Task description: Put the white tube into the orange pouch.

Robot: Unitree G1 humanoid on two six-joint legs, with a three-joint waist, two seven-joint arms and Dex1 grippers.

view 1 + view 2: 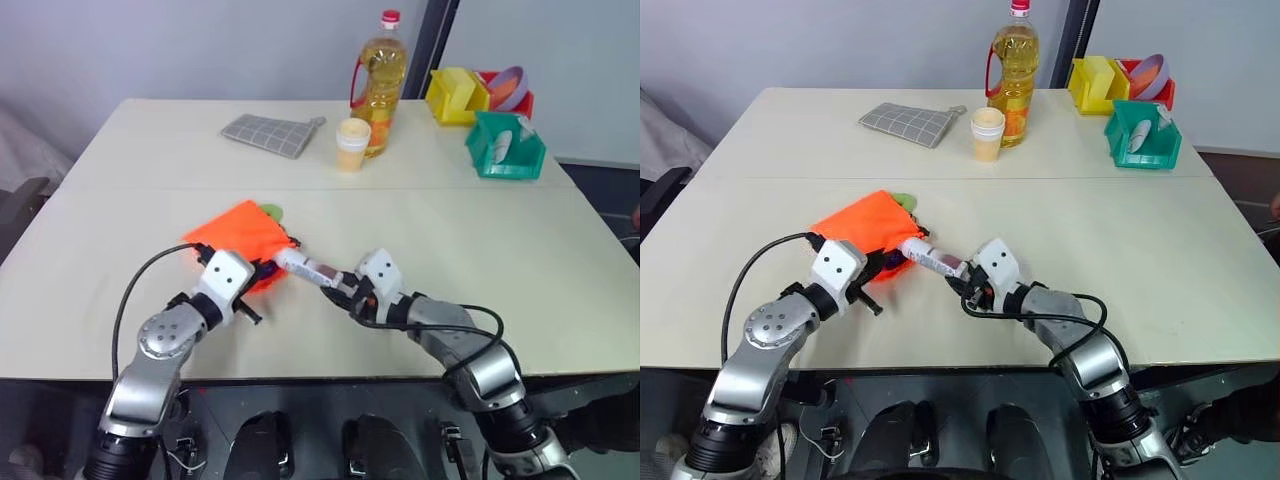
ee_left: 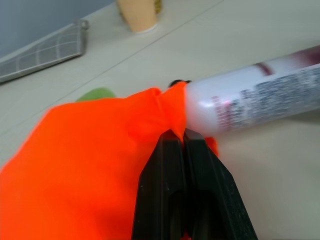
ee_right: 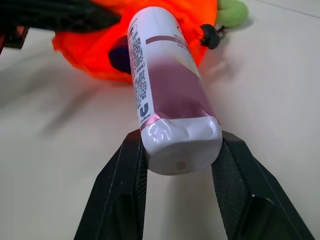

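The orange pouch (image 1: pixel 240 236) lies on the table a little left of centre, its green disc tag (image 1: pixel 271 211) at its far side. My left gripper (image 1: pixel 262 272) is shut on the pouch's near edge (image 2: pixel 172 107), at its mouth. My right gripper (image 1: pixel 345 286) is shut on the flat-bottomed end of the white tube (image 1: pixel 306 267), fingers (image 3: pixel 127 170) on either side. The tube (image 3: pixel 165 95) points toward the pouch, and its front end (image 2: pixel 200 107) touches the mouth. How far it is inside is hidden by the fabric.
At the back of the table stand a yellow oil bottle (image 1: pixel 379 82), a beige cup (image 1: pixel 352 143) and a grey checked cloth (image 1: pixel 268 134). Yellow (image 1: pixel 455 95), red (image 1: pixel 506 92) and green (image 1: pixel 505 146) bins sit at the back right.
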